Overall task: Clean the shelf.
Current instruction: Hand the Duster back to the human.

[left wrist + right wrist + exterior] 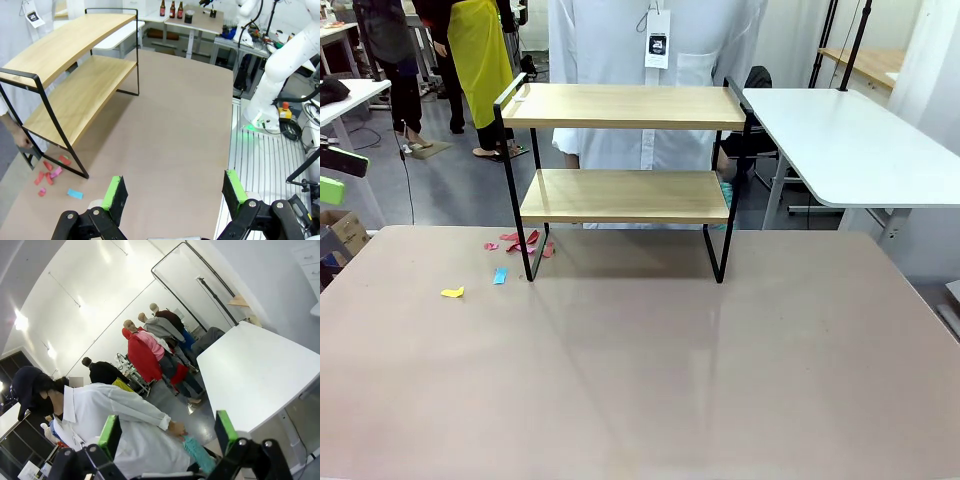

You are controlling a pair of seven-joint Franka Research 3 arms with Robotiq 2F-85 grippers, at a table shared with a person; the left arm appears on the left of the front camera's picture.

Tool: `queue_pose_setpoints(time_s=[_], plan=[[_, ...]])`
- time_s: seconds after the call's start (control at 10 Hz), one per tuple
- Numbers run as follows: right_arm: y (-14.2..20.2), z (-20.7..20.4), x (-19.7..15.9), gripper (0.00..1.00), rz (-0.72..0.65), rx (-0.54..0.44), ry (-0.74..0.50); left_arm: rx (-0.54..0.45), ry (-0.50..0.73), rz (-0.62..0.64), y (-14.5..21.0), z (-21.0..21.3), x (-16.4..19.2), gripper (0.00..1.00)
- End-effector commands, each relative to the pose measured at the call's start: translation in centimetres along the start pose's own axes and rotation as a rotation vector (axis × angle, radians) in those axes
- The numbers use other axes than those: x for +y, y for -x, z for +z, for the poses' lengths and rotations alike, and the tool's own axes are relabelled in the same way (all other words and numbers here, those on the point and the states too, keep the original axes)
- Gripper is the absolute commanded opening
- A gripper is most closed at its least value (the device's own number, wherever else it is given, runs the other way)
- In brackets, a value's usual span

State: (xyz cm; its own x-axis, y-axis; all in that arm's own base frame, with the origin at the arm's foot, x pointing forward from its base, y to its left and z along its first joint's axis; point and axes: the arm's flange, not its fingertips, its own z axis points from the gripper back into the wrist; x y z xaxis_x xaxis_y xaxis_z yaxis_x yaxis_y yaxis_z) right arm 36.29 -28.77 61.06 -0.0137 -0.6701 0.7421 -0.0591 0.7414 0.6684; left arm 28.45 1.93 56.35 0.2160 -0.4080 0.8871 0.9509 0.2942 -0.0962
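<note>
Nearest the lens in the left wrist view, the left claw [172,192] is seen at the bottom edge with its green pads spread wide and nothing between them; the right claw [167,435] is likewise shown spread and empty at the bottom of its own view, directed away from the table [650,380] toward the room. At upper centre of the front view, the shelf [625,196] is shown standing at the table's far edge, directly before a person in white. Two pale wooden boards are carried by a thin black frame with raised side handles. It is judged rigid and fairly light, best held by a handle or upright. Coloured scraps [515,245] are scattered by its lower-left foot; both boards appear bare.
</note>
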Motion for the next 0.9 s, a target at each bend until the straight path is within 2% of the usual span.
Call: queue_pose_setpoints(time_s=[0.0, 0.8], plan=[[0.35, 0.19, 0.17, 1.00, 0.013, 0.001, 0.009, -0.024, 0.005, -0.016, -0.24, -0.08, 0.12, 1.00], [0.35, 0.19, 0.17, 1.00, 0.013, 0.001, 0.009, -0.024, 0.005, -0.016, -0.24, -0.08, 0.12, 1.00]])
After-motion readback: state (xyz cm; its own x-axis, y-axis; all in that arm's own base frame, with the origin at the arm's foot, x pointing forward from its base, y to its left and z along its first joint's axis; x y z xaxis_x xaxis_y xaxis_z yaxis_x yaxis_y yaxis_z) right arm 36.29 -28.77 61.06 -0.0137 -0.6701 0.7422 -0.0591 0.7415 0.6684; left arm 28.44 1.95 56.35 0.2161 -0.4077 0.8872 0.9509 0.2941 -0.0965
